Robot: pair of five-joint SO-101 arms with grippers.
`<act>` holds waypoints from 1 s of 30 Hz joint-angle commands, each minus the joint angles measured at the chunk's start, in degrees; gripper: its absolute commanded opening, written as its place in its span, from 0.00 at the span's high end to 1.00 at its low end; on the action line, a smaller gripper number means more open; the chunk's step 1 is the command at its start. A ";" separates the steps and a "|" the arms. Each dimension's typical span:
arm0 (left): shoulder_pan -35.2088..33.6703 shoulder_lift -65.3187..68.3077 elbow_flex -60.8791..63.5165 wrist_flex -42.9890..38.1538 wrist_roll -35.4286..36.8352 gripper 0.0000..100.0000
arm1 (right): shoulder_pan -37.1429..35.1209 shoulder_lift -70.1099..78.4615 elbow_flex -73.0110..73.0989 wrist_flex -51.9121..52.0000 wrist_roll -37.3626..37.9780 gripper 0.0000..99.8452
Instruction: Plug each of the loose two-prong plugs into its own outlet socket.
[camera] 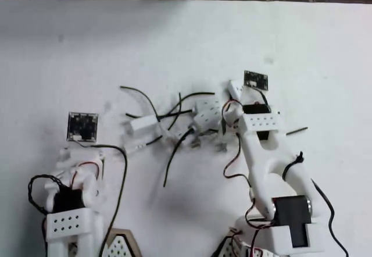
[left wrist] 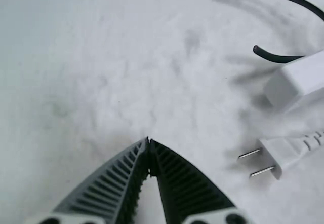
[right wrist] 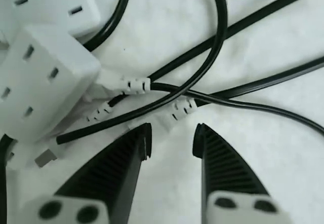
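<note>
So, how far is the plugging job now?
Done: nothing I can confirm. One two-prong plug lies loose with bare prongs, apart from the white outlet block. In hand: nothing; left jaws are shut and empty, right jaws stand open over the tangled black cords. Left: the plugging itself, it seems.

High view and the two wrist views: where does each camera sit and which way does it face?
High view: fixed above the table, looking down; left arm and right arm show.
Left wrist view: on the left arm's wrist, facing the tabletop past its shut fingers toward a two-prong plug.
Right wrist view: on the right arm's wrist, facing down past open fingers onto outlet sockets and black cords.
Shared: high and right wrist views both show those cords.
</note>
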 commanded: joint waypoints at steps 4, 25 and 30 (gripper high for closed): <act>-0.48 -0.75 -1.67 -0.26 0.18 0.98 | -0.22 4.70 -0.79 -0.92 -0.62 0.86; -0.48 -0.75 -1.67 -0.26 0.18 0.98 | -0.13 19.30 -12.84 1.01 -3.43 0.86; -0.48 -0.75 -1.67 -0.26 0.18 0.98 | -0.13 19.30 -12.75 0.84 -2.99 0.98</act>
